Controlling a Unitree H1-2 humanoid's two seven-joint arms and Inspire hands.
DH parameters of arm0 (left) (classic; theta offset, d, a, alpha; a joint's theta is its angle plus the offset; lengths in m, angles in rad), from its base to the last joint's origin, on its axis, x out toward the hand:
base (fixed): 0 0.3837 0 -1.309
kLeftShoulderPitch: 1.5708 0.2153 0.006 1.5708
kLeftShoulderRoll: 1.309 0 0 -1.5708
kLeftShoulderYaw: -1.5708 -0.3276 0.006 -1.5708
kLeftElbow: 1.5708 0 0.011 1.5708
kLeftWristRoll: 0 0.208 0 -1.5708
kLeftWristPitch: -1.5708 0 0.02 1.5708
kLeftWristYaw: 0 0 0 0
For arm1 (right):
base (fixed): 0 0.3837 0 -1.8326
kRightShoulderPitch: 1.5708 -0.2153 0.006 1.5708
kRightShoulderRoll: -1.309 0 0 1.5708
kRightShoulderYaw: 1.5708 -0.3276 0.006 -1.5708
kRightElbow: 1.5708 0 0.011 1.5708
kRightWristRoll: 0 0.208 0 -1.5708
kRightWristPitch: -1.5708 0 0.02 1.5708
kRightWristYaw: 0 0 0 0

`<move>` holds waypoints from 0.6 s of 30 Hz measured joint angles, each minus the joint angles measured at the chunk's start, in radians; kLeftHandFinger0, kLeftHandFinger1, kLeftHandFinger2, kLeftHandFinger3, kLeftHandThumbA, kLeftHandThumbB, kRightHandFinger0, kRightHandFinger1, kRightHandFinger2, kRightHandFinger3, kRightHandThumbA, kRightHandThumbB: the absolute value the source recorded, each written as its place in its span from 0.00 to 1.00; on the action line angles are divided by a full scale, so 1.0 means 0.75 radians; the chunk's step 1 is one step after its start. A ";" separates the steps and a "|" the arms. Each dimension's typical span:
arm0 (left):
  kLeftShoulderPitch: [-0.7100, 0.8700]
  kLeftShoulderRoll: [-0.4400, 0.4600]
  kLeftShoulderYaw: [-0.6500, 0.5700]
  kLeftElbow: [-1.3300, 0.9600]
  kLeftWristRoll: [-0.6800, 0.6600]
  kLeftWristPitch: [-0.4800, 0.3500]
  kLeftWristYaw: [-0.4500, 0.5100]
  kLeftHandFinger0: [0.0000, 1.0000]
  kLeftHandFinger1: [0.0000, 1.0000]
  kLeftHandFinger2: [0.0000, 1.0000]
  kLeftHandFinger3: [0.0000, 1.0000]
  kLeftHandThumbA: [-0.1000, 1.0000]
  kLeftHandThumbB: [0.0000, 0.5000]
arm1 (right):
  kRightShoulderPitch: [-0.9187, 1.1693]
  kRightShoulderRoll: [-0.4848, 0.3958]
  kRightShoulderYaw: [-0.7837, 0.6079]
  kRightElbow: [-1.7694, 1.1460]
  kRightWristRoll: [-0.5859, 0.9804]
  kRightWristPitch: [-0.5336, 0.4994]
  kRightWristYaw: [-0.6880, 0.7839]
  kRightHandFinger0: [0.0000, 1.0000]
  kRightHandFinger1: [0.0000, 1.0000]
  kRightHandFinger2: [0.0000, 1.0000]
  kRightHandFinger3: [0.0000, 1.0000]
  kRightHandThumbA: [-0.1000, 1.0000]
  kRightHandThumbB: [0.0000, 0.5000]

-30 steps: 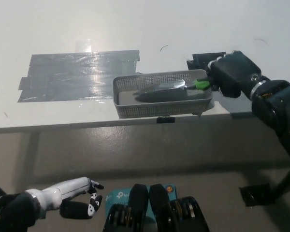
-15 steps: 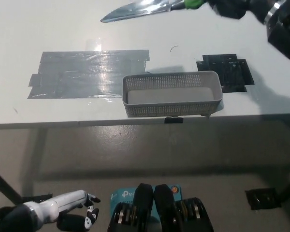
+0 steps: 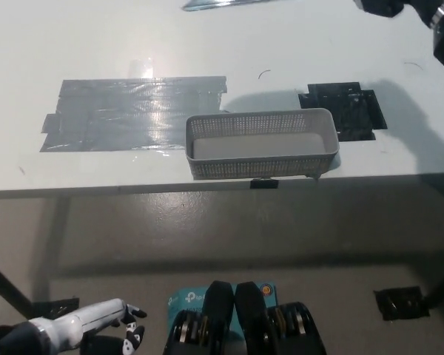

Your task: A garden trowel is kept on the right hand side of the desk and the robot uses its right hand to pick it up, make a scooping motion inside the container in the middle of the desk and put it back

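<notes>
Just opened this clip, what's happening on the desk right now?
The black right robot hand is raised at the top edge of the picture, carrying the garden trowel; only the blade shows, high above the white desk. The grey mesh container sits near the desk's front edge with nothing visible inside it. Beside it lie a grey tape patch and a black patch. The white left robot hand rests low at the lower left, below the desk.
</notes>
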 measured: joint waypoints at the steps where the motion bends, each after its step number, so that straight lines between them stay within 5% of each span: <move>1: 0.008 0.000 0.001 -0.003 0.000 0.000 0.000 1.00 1.00 1.00 1.00 1.00 0.38 | 0.020 -0.002 -0.004 0.018 0.000 0.012 -0.006 0.00 0.07 0.42 0.02 0.00 0.17; 2: 0.015 0.000 0.001 -0.005 0.000 0.000 0.000 1.00 1.00 1.00 1.00 1.00 0.38 | 0.042 -0.002 -0.007 0.058 -0.001 0.028 -0.016 0.00 0.07 0.38 0.22 0.00 0.39; 3: 0.020 0.000 0.001 -0.006 0.000 0.000 0.000 1.00 1.00 1.00 1.00 1.00 0.41 | 0.064 -0.004 -0.009 0.092 -0.003 0.046 -0.025 0.01 0.16 0.45 0.44 0.00 0.15; 4: 0.023 0.000 0.003 -0.008 0.000 0.000 0.000 1.00 1.00 1.00 1.00 1.00 0.42 | 0.083 -0.007 -0.010 0.119 -0.005 0.062 -0.034 0.00 0.13 0.39 0.41 0.00 0.01; 5: 0.027 0.000 0.004 -0.008 0.001 0.000 0.000 1.00 1.00 1.00 1.00 1.00 0.41 | 0.102 -0.008 -0.010 0.162 -0.009 0.084 -0.045 0.00 0.07 0.30 0.27 0.00 0.00; 6: 0.030 0.000 0.004 -0.008 0.002 0.000 0.001 1.00 1.00 1.00 1.00 1.00 0.40 | 0.120 -0.008 -0.010 0.232 -0.013 0.115 -0.059 0.00 0.05 0.28 0.25 0.00 0.00; 8: 0.038 0.000 0.010 -0.011 0.004 0.000 0.001 1.00 1.00 1.00 1.00 1.00 0.37 | 0.146 -0.009 -0.010 0.320 -0.020 0.164 -0.080 0.00 0.07 0.34 0.35 0.02 0.00; 12: 0.051 0.000 0.010 -0.014 0.004 0.000 0.002 1.00 1.00 1.00 1.00 1.00 0.39 | 0.199 -0.007 -0.013 0.474 -0.024 0.274 -0.110 0.00 0.00 0.26 0.19 0.00 0.00; 15: 0.062 0.000 0.010 -0.017 0.004 0.000 0.003 1.00 1.00 1.00 1.00 1.00 0.40 | 0.236 -0.007 -0.016 0.530 -0.024 0.359 -0.139 0.00 0.01 0.30 0.28 0.09 0.00; 18: 0.076 0.000 0.011 -0.027 0.004 0.000 0.003 1.00 1.00 1.00 1.00 1.00 0.41 | 0.262 -0.004 -0.016 0.545 -0.025 0.443 -0.159 0.00 0.00 0.26 0.24 0.01 0.00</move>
